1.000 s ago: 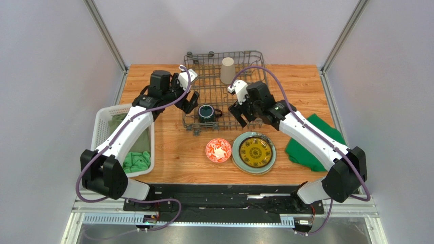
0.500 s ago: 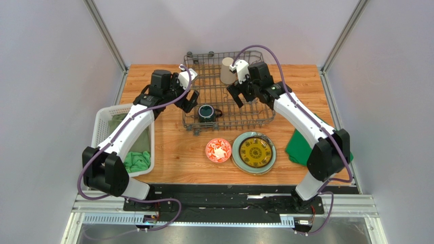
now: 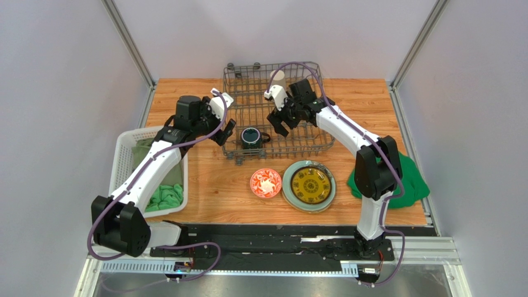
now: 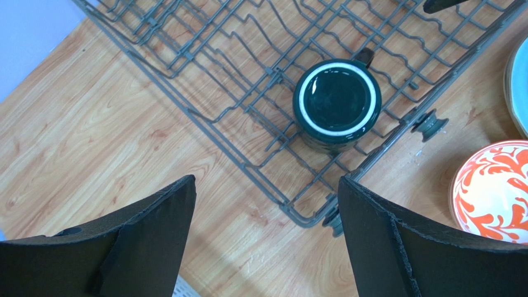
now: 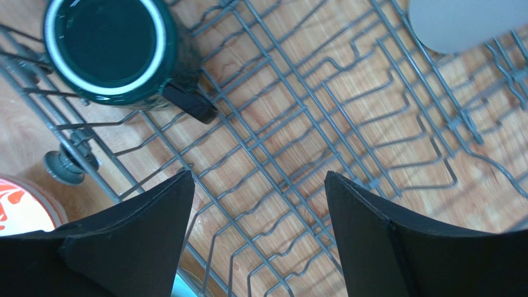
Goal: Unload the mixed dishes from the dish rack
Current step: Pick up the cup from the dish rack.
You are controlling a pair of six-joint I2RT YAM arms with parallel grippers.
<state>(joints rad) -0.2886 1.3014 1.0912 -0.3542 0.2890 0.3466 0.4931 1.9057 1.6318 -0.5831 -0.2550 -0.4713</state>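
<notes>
The dark grey dish rack (image 3: 240, 65) stands at the table's back. A dark teal mug (image 3: 250, 137) sits upside down in its front left corner. The beige tumbler (image 3: 279, 76) at the back is mostly hidden by my right arm. My right gripper (image 3: 281, 124) hovers open over the rack's middle, with the mug (image 5: 108, 46) to its left and the tumbler (image 5: 465, 21) to its upper right. My left gripper (image 3: 224, 132) hangs open over the rack's front left edge, the mug (image 4: 337, 104) ahead of it. The red-and-white bowl (image 3: 266, 183) and a yellow patterned plate (image 3: 310, 184) on a pale green one rest on the table in front.
A white slatted basket (image 3: 130, 143) holding green cloths (image 3: 167, 196) stands at the left under my left arm. Another green cloth (image 3: 410, 179) lies at the right, by the right arm's elbow. The rack's raised wire sides and upright tines (image 5: 347, 117) lie below both grippers.
My right gripper has come lower and shifted slightly left over the rack's middle. My left gripper has drawn slightly left and nearer.
</notes>
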